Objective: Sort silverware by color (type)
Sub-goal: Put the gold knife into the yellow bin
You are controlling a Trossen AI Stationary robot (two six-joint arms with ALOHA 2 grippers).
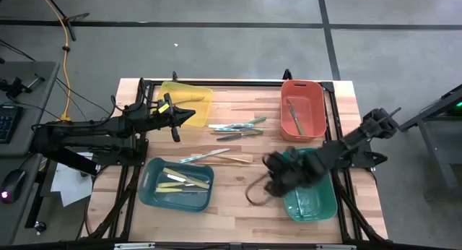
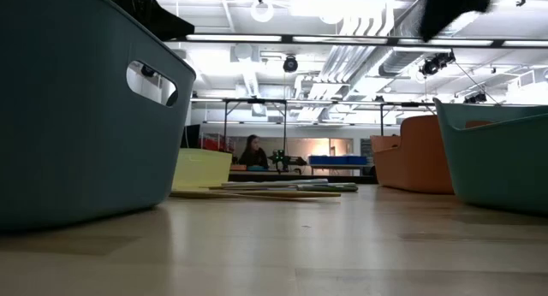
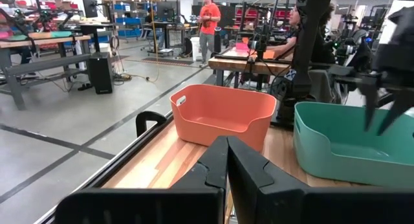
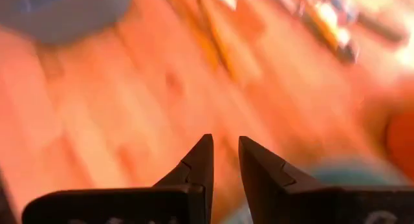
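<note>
Loose thin silverware pieces (image 1: 237,127) in silver-grey, teal and gold-tan lie mid wooden bench (image 1: 238,207). The right tool (image 4: 223,160), fingers slightly parted and empty, hangs beside the green plastic bin (image 1: 314,203); the left tool (image 3: 226,162), pressed shut and empty, hovers near the yellow bin (image 1: 189,95).

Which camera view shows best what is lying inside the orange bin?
The high view: it looks straight down into the orange bin, where one thin utensil lies. The low view and the left wrist view show only its walls from the side. The right wrist view does not show it clearly.
</note>
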